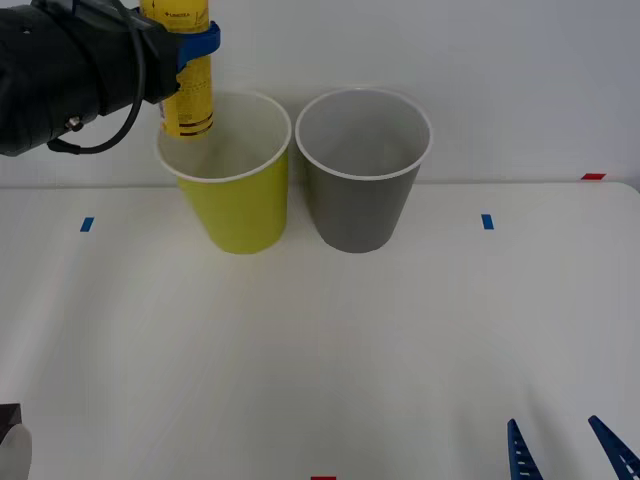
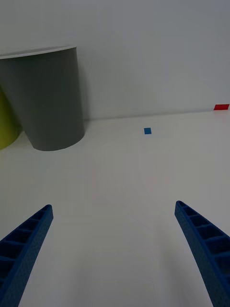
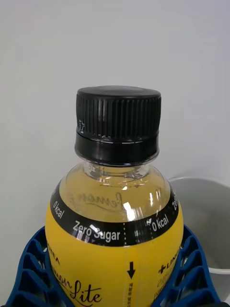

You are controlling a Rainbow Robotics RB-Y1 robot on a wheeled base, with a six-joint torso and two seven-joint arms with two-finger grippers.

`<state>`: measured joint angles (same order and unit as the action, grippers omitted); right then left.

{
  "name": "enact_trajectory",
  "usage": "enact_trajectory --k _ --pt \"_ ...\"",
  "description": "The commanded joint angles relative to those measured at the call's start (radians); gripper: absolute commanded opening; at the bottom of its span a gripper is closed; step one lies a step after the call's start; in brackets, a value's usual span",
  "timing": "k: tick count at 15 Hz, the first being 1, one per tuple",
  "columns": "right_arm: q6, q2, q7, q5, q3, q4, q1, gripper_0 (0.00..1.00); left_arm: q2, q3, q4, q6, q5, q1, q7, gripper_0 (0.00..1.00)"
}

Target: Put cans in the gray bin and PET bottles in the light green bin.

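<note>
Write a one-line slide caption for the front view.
Left gripper holds the yellow PET bottle upright over the light green bin, beside the gray bin.

A big white worktop [image 1: 320,350] takes up most of the front view. It is smooth and plain, and soft light falls on it evenly, with only faint shadows. Behind it stands a bare, pale gray wall [image 1: 500,60]. The wall meets the back edge of the worktop in a straight line. Small bits of tape are stuck on the worktop. One blue bit [image 1: 87,224] is on the left side and another blue bit [image 1: 487,221] is on the right side. A red bit [image 1: 593,176] sits at the far right by the wall. One more red bit [image 1: 322,478] is at the near edge.
</note>
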<state>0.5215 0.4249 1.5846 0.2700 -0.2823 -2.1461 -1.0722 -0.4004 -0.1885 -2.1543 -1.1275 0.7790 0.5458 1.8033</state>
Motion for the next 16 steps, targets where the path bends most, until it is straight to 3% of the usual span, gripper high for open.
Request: enact_trajectory --k 1,7,16 --pt "0.0 0.0 0.0 0.0 0.0 0.0 0.0 0.88 0.0 0.011 0.11 0.012 -0.009 0.08 0.004 0.0" --pt "0.0 0.0 0.0 0.0 0.0 0.0 0.0 0.88 0.0 0.116 0.315 0.242 -0.038 0.12 0.019 0.0" --pt "0.0 0.0 0.0 0.0 0.0 0.0 0.0 0.88 0.0 0.123 0.332 0.262 -0.055 0.118 0.021 0.0"
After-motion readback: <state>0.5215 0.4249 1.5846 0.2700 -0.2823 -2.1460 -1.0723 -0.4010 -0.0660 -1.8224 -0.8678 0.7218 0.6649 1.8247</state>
